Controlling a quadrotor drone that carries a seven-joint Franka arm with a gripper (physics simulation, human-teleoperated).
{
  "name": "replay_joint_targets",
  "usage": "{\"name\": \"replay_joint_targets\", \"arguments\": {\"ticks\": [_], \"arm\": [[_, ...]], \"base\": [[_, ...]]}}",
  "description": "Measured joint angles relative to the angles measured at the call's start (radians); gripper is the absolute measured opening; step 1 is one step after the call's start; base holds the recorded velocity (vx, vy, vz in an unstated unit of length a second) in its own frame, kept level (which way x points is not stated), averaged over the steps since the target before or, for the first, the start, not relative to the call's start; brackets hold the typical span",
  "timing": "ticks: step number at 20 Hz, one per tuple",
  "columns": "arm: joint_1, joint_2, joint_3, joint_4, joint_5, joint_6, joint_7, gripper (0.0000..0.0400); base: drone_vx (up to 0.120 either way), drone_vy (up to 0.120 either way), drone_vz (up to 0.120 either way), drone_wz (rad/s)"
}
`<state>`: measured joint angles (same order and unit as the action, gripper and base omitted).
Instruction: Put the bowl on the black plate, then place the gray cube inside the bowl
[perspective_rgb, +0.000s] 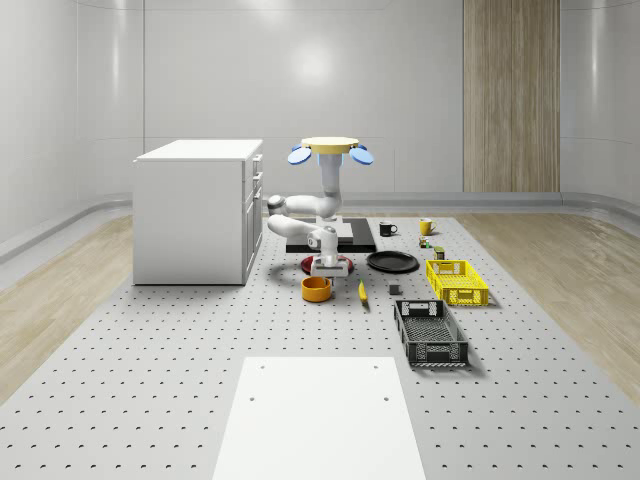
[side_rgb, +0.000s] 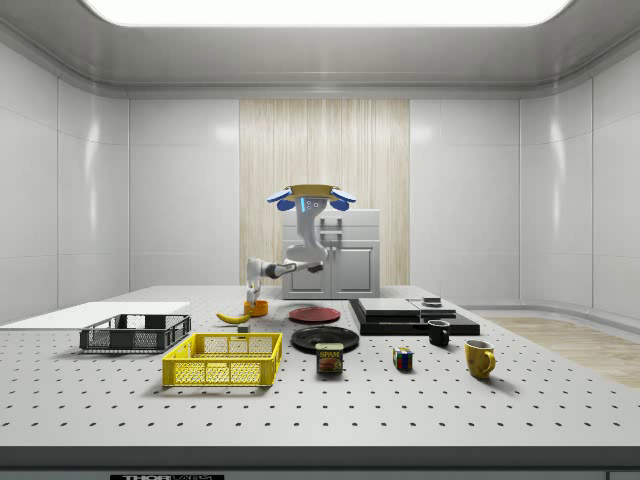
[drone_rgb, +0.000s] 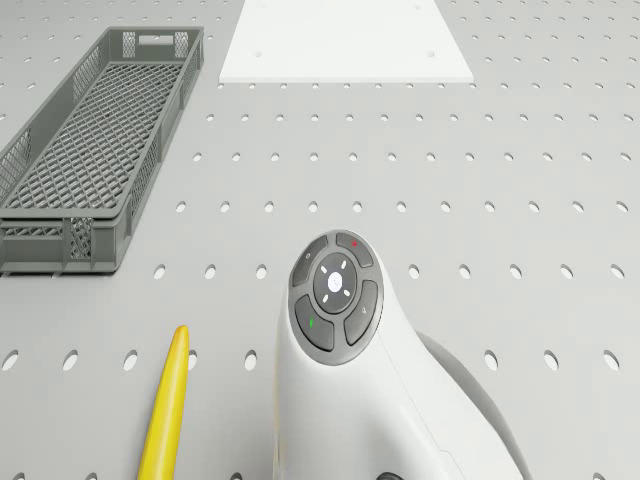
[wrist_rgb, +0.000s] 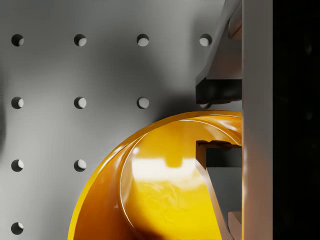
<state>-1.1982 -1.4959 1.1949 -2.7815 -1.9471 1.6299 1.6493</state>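
Orange bowl (perspective_rgb: 316, 288) sat on the counter (perspective_rgb: 150, 380), left of the black plate (perspective_rgb: 392, 262); gripper (wrist_rgb: 212, 122) spread astride its rim, drone (perspective_rgb: 331, 150) hovering behind; nothing placed yet.

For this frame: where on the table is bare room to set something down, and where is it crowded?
Free: the perforated table between the cabinet and white sheet, on the whole-scene view's left. Crowded: around the orange bowl, with banana, red plate, black plate, yellow basket and gray basket nearby.
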Motion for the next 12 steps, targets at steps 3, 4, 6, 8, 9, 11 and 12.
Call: {"name": "replay_joint_targets", "arguments": {"ticks": [3, 4, 6, 8, 9, 11, 12], "arm": [[0.005, -0.001, 0.031, -0.011, 0.030, -0.013, 0.001, 0.0102], [0.006, -0.001, 0.040, -0.013, 0.037, -0.016, 0.001, 0.0102], [0.008, -0.002, 0.053, -0.017, 0.050, -0.021, 0.002, 0.0101], [0.009, -0.004, 0.062, -0.019, 0.058, -0.023, 0.002, 0.0101], [0.009, -0.004, 0.065, -0.020, 0.062, -0.024, 0.003, 0.0100], [0.009, -0.005, 0.070, -0.022, 0.067, -0.024, 0.003, 0.0100], [0.009, -0.006, 0.072, -0.022, 0.069, -0.025, 0.003, 0.0100]], "base": [[0.000, 0.000, 0.120, 0.000], [-0.040, 0.080, 0.120, 0.000], [-0.120, 0.120, 0.080, 0.000], [-0.120, 0.120, 0.000, 0.000], [-0.120, 0.120, 0.000, 0.000], [-0.120, 0.120, 0.000, 0.000], [-0.120, 0.120, 0.000, 0.000]]}}
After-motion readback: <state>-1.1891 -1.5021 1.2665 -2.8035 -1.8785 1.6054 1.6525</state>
